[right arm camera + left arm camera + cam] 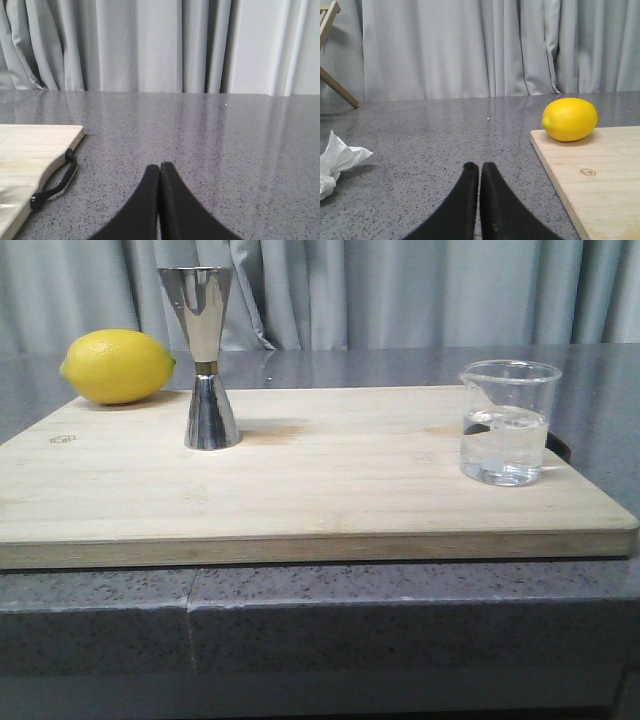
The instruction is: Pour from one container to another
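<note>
Both end effectors were parked low over the grey worktop (420, 590) with nothing in them. The left end effector (479, 170) had its black fingers pressed together, sitting off the left edge of the board (600, 180), with the lemon (569, 119) ahead on the board's far corner and a crumpled tissue (337, 160) lying further out on its other side. The right end effector (160, 170) was pinched together too, sitting off the board's right end, where a black cord loop (55, 182) hung from the wood.

From the front, neither arm showed at all. The beaker (507, 422) stood upright near the board's right edge, with clear liquid up to roughly the middle. The jigger (205, 358) stood upright well apart from it, toward the left and back, just beside the lemon but not touching.

My take on handling: the beaker was thin glass, so rigid, slick and breakable, and probably light even with the liquid. I'd have gone for the right arm, since it's the closer one, gripping the straight wall around mid-height, under the flared rim, with the spout turned toward the jigger. Squeeze too hard and it could crack, too soft and it'd slide when tipped. The jigger looked top-heavy on its narrow foot, so a bump from the beaker's lip could easily knock it over, and its mouth was a small target.
</note>
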Controlling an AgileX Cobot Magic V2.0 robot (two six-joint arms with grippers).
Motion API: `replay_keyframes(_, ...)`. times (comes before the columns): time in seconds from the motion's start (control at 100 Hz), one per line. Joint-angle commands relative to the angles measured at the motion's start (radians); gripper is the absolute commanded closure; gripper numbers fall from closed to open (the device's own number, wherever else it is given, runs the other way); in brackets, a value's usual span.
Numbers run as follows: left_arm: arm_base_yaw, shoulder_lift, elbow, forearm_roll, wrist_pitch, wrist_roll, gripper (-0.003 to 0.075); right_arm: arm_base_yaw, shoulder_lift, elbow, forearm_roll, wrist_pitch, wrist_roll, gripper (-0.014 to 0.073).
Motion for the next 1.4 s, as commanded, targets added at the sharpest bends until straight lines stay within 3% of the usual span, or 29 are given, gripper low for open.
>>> replay_keyframes(0.0, -0.008, -0.026, -0.037, -0.040, -0.050, -0.004, 0.0739, -0.005, -0.018, -0.041, 0.003, -0.080, -0.012, 0.0669)
replay_keyframes(0.27, -0.008, 0.100, -0.301, -0.007, 0.178, -0.004, 0.0739, -0.005, 0.133, -0.318, 0.016, 0.193, -0.012, 0.0669)
replay_keyframes(0.52, -0.008, 0.279, -0.472, 0.066, 0.195, -0.002, 0.0739, -0.005, 0.365, -0.554, 0.027, 0.364, -0.012, 0.0669)
replay_keyframes(1.3, -0.008, 0.313, -0.481, 0.062, 0.169, -0.004, 0.0738, -0.005, 0.443, -0.587, 0.027, 0.344, -0.012, 0.0667)
replay_keyframes(1.39, -0.001, 0.314, -0.481, 0.062, 0.169, -0.015, 0.0673, -0.005, 0.443, -0.587, 0.027, 0.351, -0.004, 0.0599)
